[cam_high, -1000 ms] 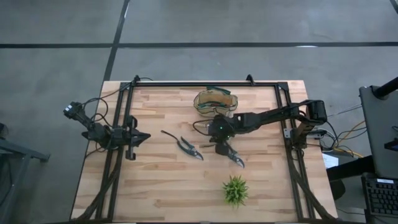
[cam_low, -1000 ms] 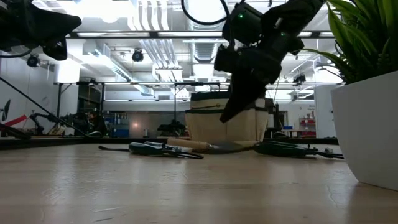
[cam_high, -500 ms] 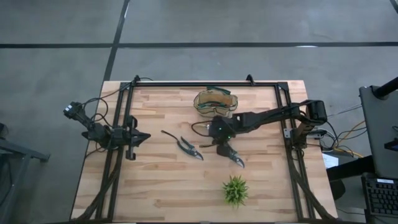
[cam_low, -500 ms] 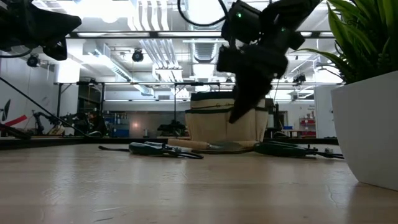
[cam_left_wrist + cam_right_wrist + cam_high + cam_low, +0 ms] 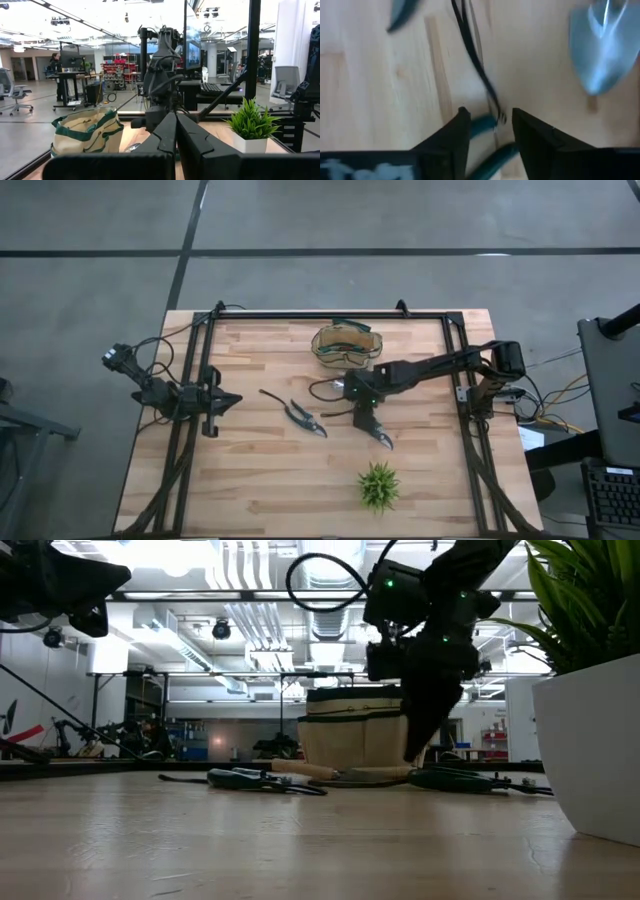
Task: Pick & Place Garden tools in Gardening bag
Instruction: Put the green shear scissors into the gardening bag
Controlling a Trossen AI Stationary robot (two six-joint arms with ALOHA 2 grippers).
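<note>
Looking down, we are seeing the pale, planked wooden counter carrying everything. The round tan fabric gardening bag with green trim is sitting near its far edge, garden tools lying ahead of it. The spiky green plant is standing near the front edge. Dark-handled pruning shears are lying mid-counter; a second pair of shears is lying beside the right gripper, whose fingers are spread and holding nothing, having shifted slightly rightward since a second ago. The left gripper, clenched, is waiting at the left side.
</note>
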